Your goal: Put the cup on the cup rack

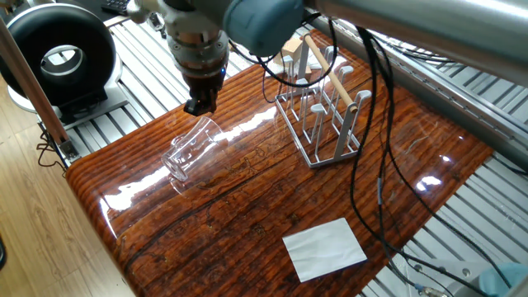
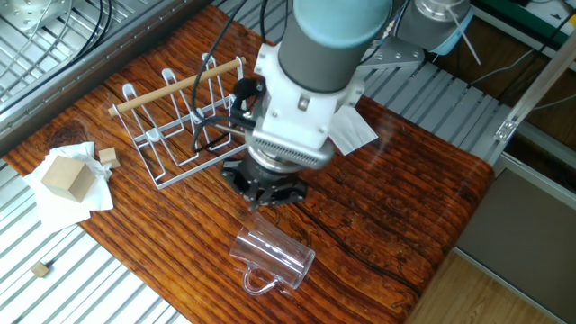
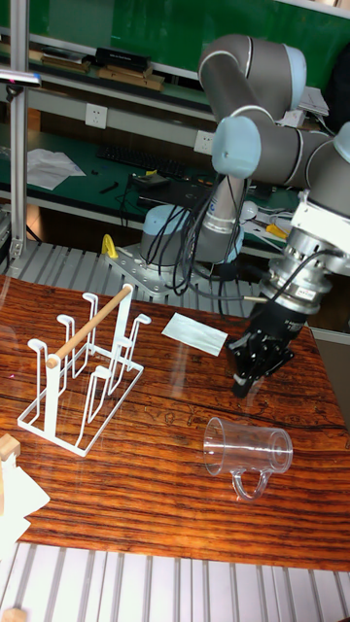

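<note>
A clear glass cup (image 3: 247, 452) with a handle lies on its side on the glossy wooden counter (image 1: 247, 214), apart from the grey wire cup rack (image 2: 184, 121). The empty black pincer (image 3: 249, 377) hovers just above it, fingers nearly together. No writing is readable.
</note>
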